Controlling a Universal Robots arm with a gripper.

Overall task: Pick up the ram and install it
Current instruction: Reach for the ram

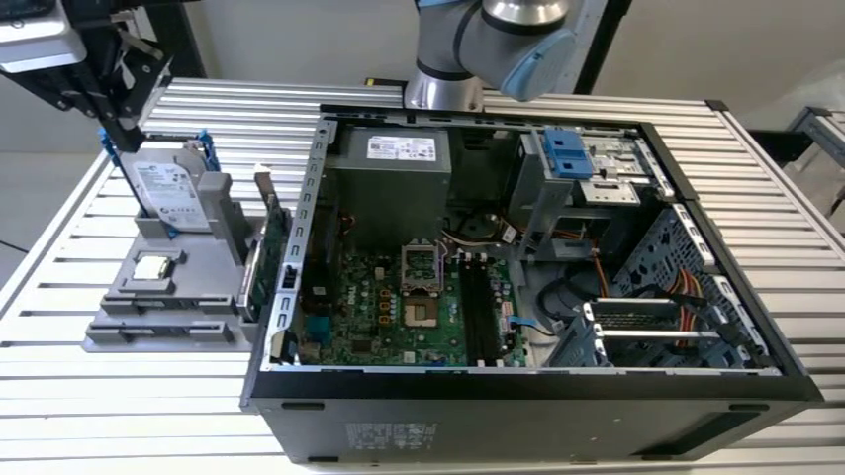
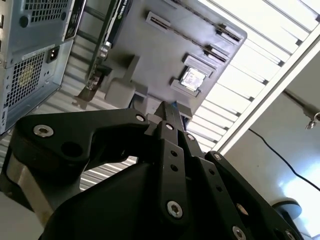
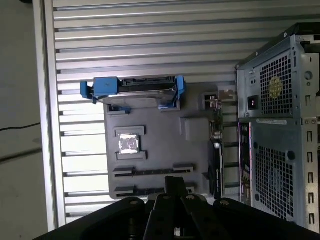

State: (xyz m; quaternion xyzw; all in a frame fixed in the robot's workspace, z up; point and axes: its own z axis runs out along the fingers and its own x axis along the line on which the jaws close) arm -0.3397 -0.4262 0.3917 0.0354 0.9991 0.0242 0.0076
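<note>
Currently, the gripper is closed: in both wrist views its fingertips are set together and nothing is clamped between them. It is positioned high above the grey fixture block, and the block's two long narrow slots are seen as dark slits. On the same block a small square processor chip is laid flat in a recess. A hard drive in a blue frame is stood on edge at the end away from the slots. A green card with a metal bracket is stood upright along the block's side, between the block and the open computer case. Block and case are set on a slatted aluminium table. In the exterior view the gripper is located at the exterior view's left, above the hard drive and well apart from the case interior, and the arm is seen behind the case. Whether any ram is seated in the memory slot row of the motherboard, just to the exterior view's right of the processor socket, cannot be told, as chips or a sticker cannot be made out.
</note>
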